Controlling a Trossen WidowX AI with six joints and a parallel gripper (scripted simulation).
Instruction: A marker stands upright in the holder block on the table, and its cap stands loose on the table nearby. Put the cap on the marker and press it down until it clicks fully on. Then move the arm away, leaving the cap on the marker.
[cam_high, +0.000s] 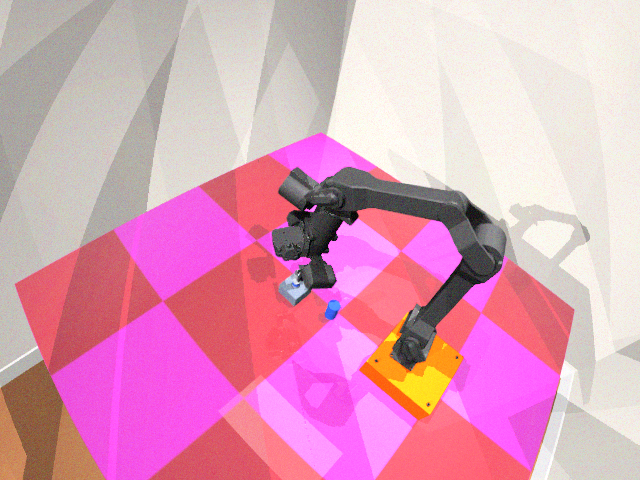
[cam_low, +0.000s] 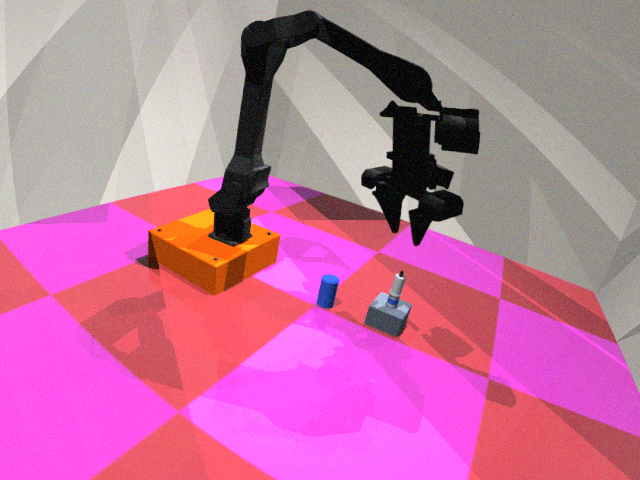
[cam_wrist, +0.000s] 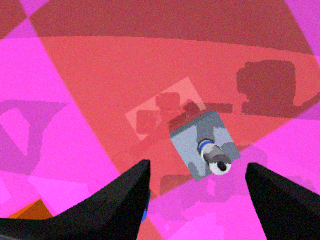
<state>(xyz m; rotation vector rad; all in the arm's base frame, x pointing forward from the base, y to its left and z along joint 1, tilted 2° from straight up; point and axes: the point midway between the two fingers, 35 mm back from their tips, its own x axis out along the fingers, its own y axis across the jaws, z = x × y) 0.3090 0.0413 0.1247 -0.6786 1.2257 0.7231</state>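
While above the marker (cam_low: 397, 289), hand (cam_low: 405, 227) gapes, empty.

Table (cam_low: 103, 361), pink-and-red checker top, seen w/ corner at the back by the grey walls. Sitting on it: orange base block (cam_low: 217, 255) toward the back-left in the exterior view; blue cap (cam_low: 327, 290) upright, in front-right of that base; grey holder block (cam_low: 388, 314) just right of the cap, apart from it, not touching. Arm shadows lie across the squares.
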